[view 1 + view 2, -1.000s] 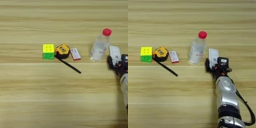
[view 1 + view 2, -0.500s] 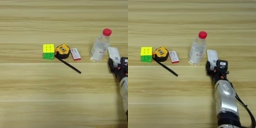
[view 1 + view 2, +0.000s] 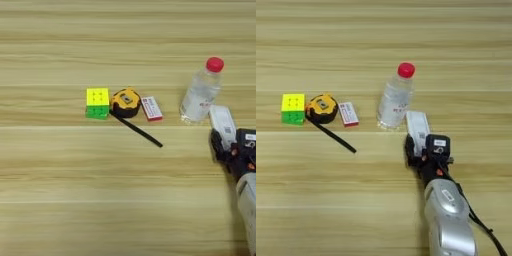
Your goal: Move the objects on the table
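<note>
Wooden worktop (image 3: pixel 381 40), light brown with lengthwise grain, is carrying every item listed.

Item 1: multicolour puzzle cube (image 3: pixel 293 108), yellow on top and green on the near face, is sitting furthest to the left.

Item 2: yellow-black tape measure (image 3: pixel 322 108) is lying just beside the cube on its right.

Item 3: thin black stick (image 3: pixel 331 135) is running diagonally from under the tape measure's near edge towards the lower right.

Item 4: small red-white box (image 3: pixel 348 113) is lying flat just right of the tape measure.

Item 5: clear red-capped bottle (image 3: pixel 395 97) is standing upright right of the box, well apart from it.

Item 6: white flat rectangular device (image 3: pixel 418 129) is being held just beside the bottle's base, on its right and nearer side.

Item 7: right claw (image 3: pixel 423 150), black, on a silver forearm (image 3: pixel 448 220) entering from the bottom edge, is sitting at the near end of the white device, with one black finger (image 3: pixel 410 148) against its left edge. The claw is gripping the device.
</note>
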### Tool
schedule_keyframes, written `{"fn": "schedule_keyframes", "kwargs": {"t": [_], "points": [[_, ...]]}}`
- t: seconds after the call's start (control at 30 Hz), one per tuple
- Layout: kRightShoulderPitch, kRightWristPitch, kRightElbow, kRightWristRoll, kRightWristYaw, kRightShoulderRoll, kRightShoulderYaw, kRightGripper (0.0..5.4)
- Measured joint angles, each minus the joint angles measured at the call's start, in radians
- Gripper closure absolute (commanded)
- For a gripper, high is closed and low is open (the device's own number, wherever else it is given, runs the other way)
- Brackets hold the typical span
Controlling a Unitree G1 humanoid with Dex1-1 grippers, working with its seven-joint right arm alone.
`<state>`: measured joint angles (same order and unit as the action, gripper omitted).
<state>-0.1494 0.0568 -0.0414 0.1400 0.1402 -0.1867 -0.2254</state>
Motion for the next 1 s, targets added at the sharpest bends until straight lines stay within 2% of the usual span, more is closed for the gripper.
{"fn": "schedule_keyframes", "kwargs": {"t": [0.13,0.5,0.73,1.0], "points": [[-0.073,0.042,0.101,-0.005,0.000,0.002,0.014,2.51],[-0.195,0.117,0.275,-0.014,0.008,0.027,0.079,2.51],[-0.226,0.122,0.319,-0.030,0.041,0.048,0.173,2.51],[-0.263,0.127,0.359,-0.038,0.052,0.052,0.228,2.51]]}}
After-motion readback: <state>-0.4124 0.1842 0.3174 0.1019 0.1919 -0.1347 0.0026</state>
